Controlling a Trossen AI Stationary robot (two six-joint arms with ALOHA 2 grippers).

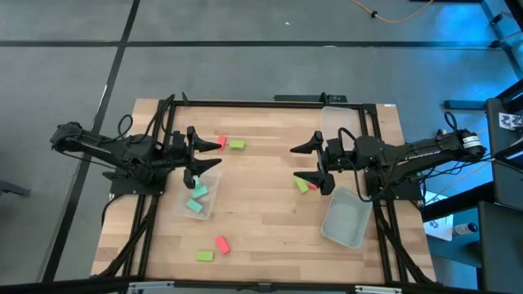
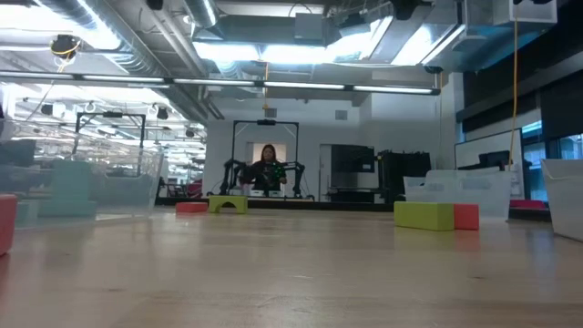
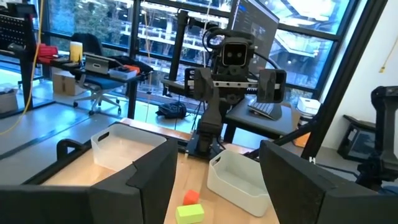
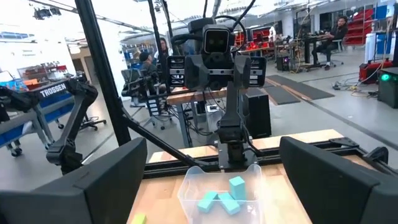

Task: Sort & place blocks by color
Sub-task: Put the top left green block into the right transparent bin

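Note:
Both grippers hang above the table, pointing level at each other, and touch nothing. My left gripper [image 1: 191,155] is open over the far end of a clear tub [image 1: 209,204] that holds teal blocks [image 4: 227,202]. My right gripper [image 1: 296,163] is open too. Just below it, on its near side, a lime block [image 1: 301,186] and a red block [image 1: 313,186] lie together on the table. Another red block [image 1: 221,142] and lime block [image 1: 237,144] lie toward the far edge. A third red block [image 1: 221,243] and lime block [image 1: 204,256] lie near the front edge.
A grey tub [image 1: 343,216] stands at the right near side, under the right arm, and a clear one at the far right corner. Bare wood [image 1: 261,212] lies between the arms. A black frame [image 1: 270,102] runs along the table's edges.

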